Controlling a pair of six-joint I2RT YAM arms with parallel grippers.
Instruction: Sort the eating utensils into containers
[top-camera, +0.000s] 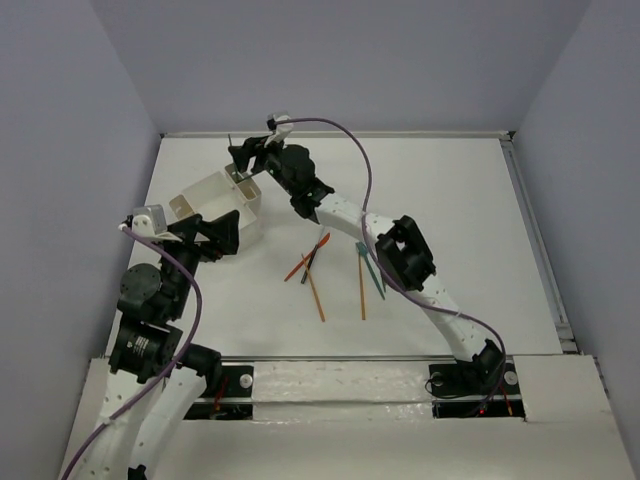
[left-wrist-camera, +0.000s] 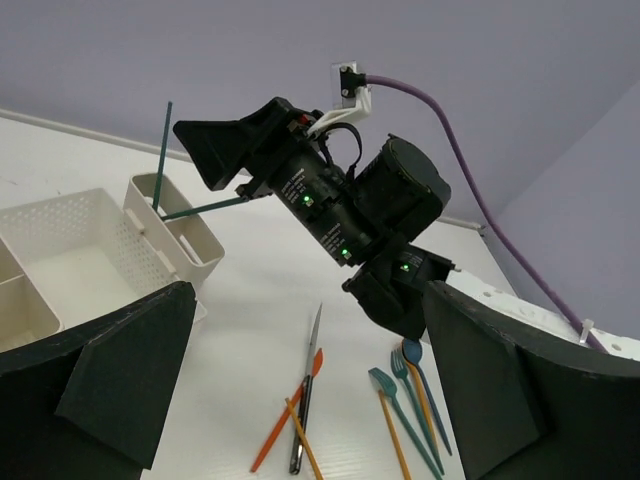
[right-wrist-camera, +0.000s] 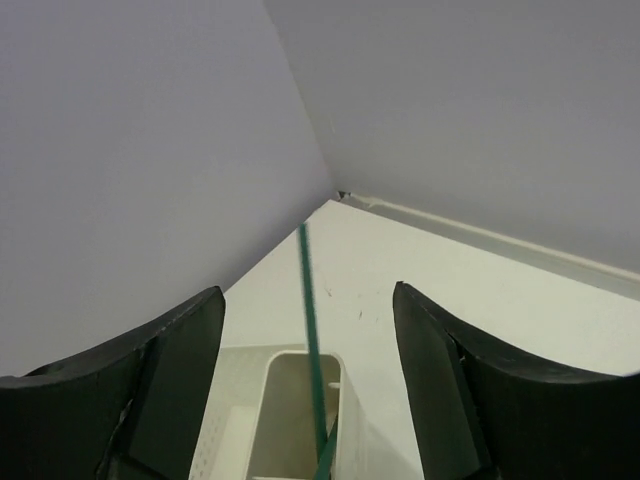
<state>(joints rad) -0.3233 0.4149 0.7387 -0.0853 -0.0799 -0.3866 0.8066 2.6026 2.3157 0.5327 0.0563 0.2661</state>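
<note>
The white container (top-camera: 205, 195) stands at the back left; it also shows in the left wrist view (left-wrist-camera: 70, 250). My right gripper (top-camera: 245, 158) hovers open over its narrow far end compartment (right-wrist-camera: 290, 400). A teal stick (right-wrist-camera: 310, 330) stands upright in that compartment between the jaws, touching neither; a second teal stick (left-wrist-camera: 205, 208) leans beside it. My left gripper (top-camera: 218, 235) is open and empty by the container's near side. Orange, red and dark utensils (top-camera: 310, 265) lie crossed on the table, with teal and orange ones (top-camera: 368, 268) to their right, including a teal fork (left-wrist-camera: 382, 383) and a spoon (left-wrist-camera: 411, 351).
Grey walls close the table at the back and sides. A raised rail (top-camera: 535, 240) runs along the right edge. The right arm (top-camera: 400, 255) stretches diagonally over the loose utensils. A purple cable (top-camera: 350, 140) arcs above it.
</note>
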